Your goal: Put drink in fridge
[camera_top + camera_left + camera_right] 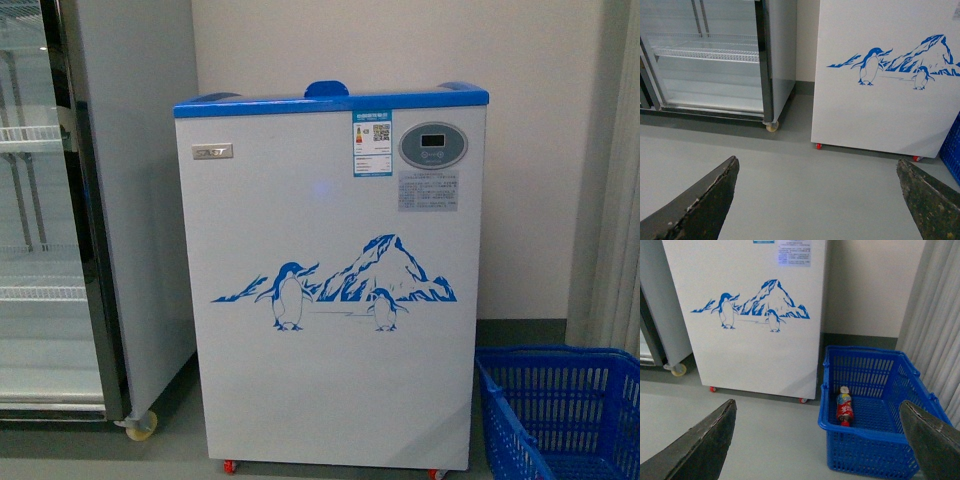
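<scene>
The fridge (330,290) is a white chest cooler with a blue rim, penguin-and-mountain print and red casters, straight ahead; it also shows in the left wrist view (890,75) and the right wrist view (750,315). The drink (844,406), a bottle with a red label, lies on its side in a blue basket (875,440) on the floor to the fridge's right. My right gripper (820,440) is open and empty, above the floor before the basket. My left gripper (820,200) is open and empty over bare floor. Neither arm shows in the front view.
A tall black-framed glass-door cabinet (50,220) with wire shelves stands left of the fridge, on a caster (140,425). The blue basket (560,410) is at the lower right in the front view. A pale curtain (940,325) hangs right of the basket. Grey floor (805,185) lies in front.
</scene>
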### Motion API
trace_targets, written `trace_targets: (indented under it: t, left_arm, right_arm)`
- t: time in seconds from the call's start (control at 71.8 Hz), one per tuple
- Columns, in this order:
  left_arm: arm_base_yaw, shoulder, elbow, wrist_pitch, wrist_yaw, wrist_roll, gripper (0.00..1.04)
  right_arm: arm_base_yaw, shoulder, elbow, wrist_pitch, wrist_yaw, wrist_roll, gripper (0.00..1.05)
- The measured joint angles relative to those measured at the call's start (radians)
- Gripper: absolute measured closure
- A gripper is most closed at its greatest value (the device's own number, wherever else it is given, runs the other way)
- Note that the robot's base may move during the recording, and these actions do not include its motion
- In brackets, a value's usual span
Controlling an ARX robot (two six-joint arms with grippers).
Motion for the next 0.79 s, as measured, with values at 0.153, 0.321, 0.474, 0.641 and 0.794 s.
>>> trace_targets:
  t: [0.153,0.321,0.474,0.641,0.794]
  left_arm:
    - [0.0,0.0,0.0,0.0,0.0,0.0,0.08]
    - [0.0,0.0,0.0,0.0,0.0,0.0,0.08]
    - [0.0,0.0,0.0,0.0,0.0,0.0,0.08]
    - [0.0,0.0,0.0,0.0,0.0,0.0,0.08]
    - [0.0,0.0,0.0,0.0,0.0,0.0,0.08]
  right_arm:
    - [0.0,0.0,0.0,0.0,0.0,0.0,0.07]
    - [0.0,0.0,0.0,0.0,0.0,0.0,0.07]
    - [0.0,0.0,0.0,0.0,0.0,0.0,0.07]
    - [0.0,0.0,0.0,0.0,0.0,0.0,0.07]
    - [0.0,0.0,0.0,0.0,0.0,0.0,0.07]
